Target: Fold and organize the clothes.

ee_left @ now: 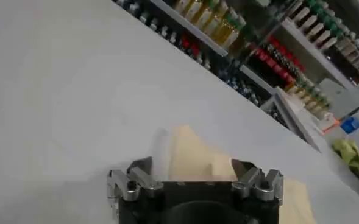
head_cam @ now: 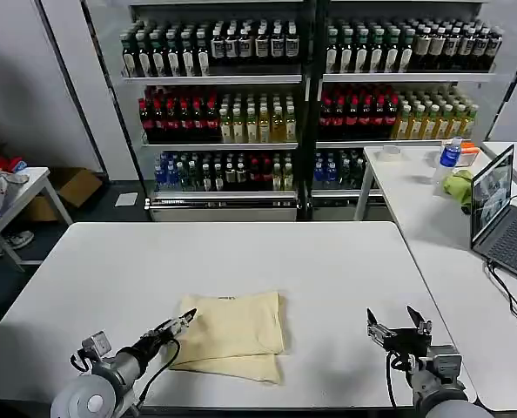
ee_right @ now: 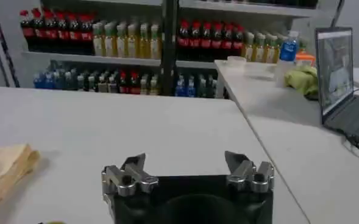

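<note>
Folded T-shirt (head_cam: 237,335) lies near the tabletop's (head_cam: 110,270) front edge; left gripper (head_cam: 185,320), released, touches its corner, likely tidying next; right gripper (head_cam: 399,324) spread, idle.

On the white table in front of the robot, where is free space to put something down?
The table is bare from the folded T-shirt back to its far edge, also left of the shirt. A smaller free strip lies between the shirt and the open right gripper. It is crowded at the shirt's left edge, where the open left gripper sits.
</note>
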Robot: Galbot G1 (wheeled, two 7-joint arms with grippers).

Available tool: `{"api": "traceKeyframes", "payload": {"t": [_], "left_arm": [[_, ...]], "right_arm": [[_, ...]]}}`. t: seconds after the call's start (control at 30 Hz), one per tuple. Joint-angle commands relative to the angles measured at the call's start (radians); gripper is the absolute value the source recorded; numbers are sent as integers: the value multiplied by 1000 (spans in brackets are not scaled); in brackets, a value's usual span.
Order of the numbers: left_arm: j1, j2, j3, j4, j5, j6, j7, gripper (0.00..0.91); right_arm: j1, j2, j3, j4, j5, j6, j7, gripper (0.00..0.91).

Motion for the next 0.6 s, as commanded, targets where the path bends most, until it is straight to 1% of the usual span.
{"api": "traceKeyframes", "payload": {"t": [0.03,0.13,0.2,0.23,0.27,0.3,0.33,0.37,0.4,0.47,0.6], "left_arm": [[6,-19,18,15,-7,3,0,907],[7,-30,22,18,-8,3,0,907],[8,-36,25,23,-8,3,1,867],[8,-37,26,24,-8,3,1,796],[7,-39,27,28,-8,3,1,685],[6,-40,28,30,-8,3,1,615],[4,-40,28,32,-8,3,1,413],[3,-41,27,34,-9,3,1,191],[2,-41,26,35,-13,2,1,111],[1,-42,26,37,-17,2,1,20],[1,-46,27,42,-24,2,2,10]], "right_arm": [[0,3,0,3,-1,-1,1,907],[0,6,0,7,-1,-4,1,907],[0,6,0,8,-1,-5,2,907],[0,6,0,7,-1,-5,2,907],[0,7,0,8,-1,-6,2,907],[-1,7,0,9,-1,-6,3,907],[-1,8,1,9,-2,-6,2,907],[-2,8,1,10,-2,-6,3,907],[-3,9,0,10,-2,-7,3,907],[-3,10,0,10,-3,-7,3,907],[-3,10,1,12,-2,-8,3,907]]}}
